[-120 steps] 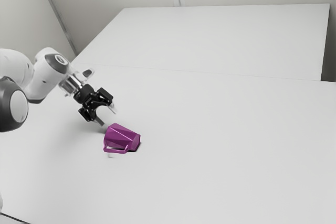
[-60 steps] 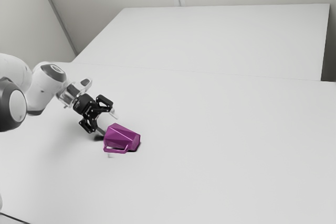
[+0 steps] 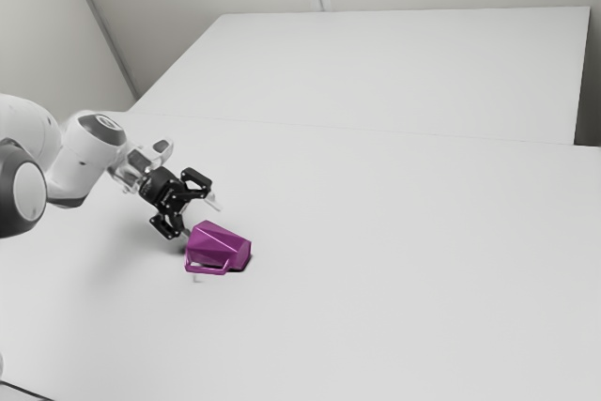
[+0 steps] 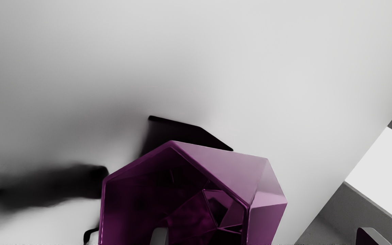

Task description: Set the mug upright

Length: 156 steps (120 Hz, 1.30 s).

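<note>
Have the gripper (image 3: 202, 219) wide open, just beside the mug (image 3: 218, 249). See it lying on its side, well in from the far edge of the table (image 3: 423, 260), with mouth toward the gripper.

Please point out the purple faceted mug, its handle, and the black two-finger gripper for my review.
Purple faceted mug (image 4: 228, 172): wrist view, on a facet of its outer wall.
Mug's handle (image 3: 206, 271): exterior view, on the handle's long bar.
Black two-finger gripper (image 3: 201, 218): exterior view, midway between its fingertips.
</note>
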{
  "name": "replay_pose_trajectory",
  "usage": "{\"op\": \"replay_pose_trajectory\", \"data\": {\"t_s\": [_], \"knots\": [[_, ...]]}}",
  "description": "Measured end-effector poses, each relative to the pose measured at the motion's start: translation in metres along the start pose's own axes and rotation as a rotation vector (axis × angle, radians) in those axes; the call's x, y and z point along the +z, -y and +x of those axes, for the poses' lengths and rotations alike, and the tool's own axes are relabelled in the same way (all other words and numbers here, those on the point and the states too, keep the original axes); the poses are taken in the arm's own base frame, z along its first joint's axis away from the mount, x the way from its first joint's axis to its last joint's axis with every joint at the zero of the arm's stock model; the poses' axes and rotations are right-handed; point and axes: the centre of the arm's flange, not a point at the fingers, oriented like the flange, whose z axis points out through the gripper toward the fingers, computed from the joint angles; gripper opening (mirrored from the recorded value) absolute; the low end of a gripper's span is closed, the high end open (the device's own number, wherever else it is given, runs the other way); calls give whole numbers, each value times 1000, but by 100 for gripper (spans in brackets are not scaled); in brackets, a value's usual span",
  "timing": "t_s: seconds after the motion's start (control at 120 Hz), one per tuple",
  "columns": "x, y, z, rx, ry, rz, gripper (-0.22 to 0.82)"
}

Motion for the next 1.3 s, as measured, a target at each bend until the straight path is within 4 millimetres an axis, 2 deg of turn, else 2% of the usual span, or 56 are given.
{"op": "replay_pose_trajectory", "data": {"t_s": [0.208,0.533,0.75,1.15,1.3], "knots": [[10,-3,-3,-17,10,-7,52],[17,5,-5,-56,17,-10,12],[18,7,-6,-66,13,-4,-7],[3,-11,-17,-36,-17,-20,-16],[-10,-31,-30,-1,-46,1,-17]]}}
